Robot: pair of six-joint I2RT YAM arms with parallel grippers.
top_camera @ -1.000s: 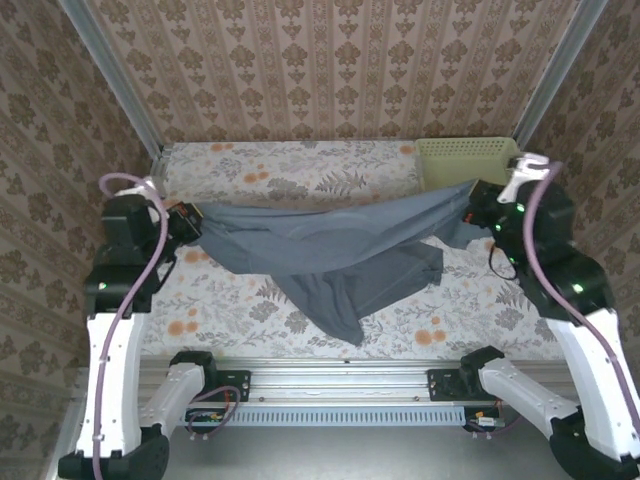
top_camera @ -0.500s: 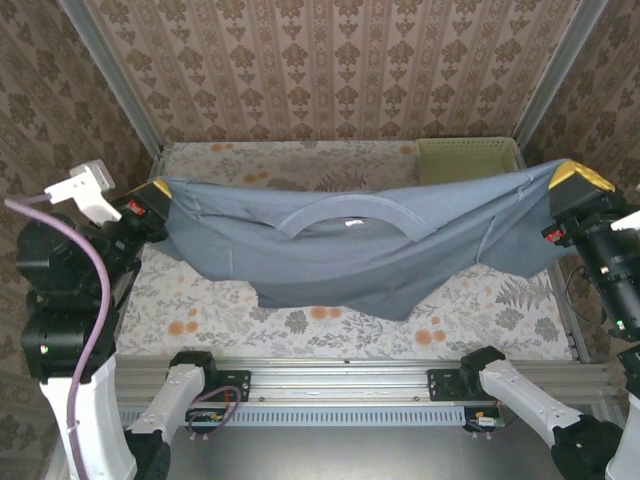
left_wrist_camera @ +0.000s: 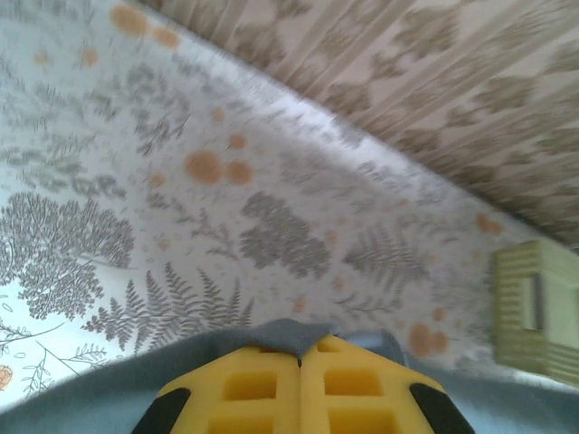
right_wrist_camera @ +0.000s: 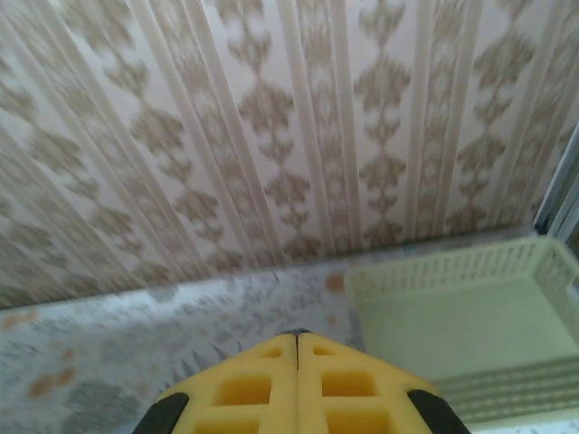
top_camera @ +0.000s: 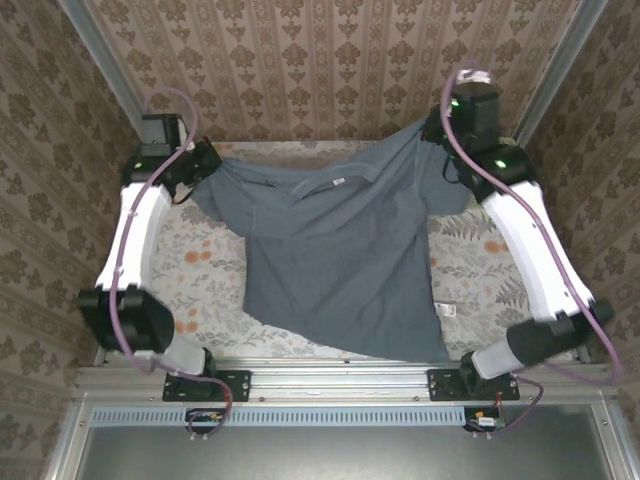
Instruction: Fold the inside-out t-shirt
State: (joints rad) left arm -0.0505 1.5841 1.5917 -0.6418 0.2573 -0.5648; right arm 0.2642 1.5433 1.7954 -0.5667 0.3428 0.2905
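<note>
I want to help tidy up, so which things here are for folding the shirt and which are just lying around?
For the job: t-shirt, left gripper, right gripper, both pinching it.
Just lying about: pale green basket, on the floral table.

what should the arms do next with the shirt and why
Probably lower both grippers toward the table at the far side, so the top of the shirt lies flat. The left gripper and right gripper each pinch a shoulder of the t-shirt up near the back wall, while its body lies spread toward the near edge.
</note>
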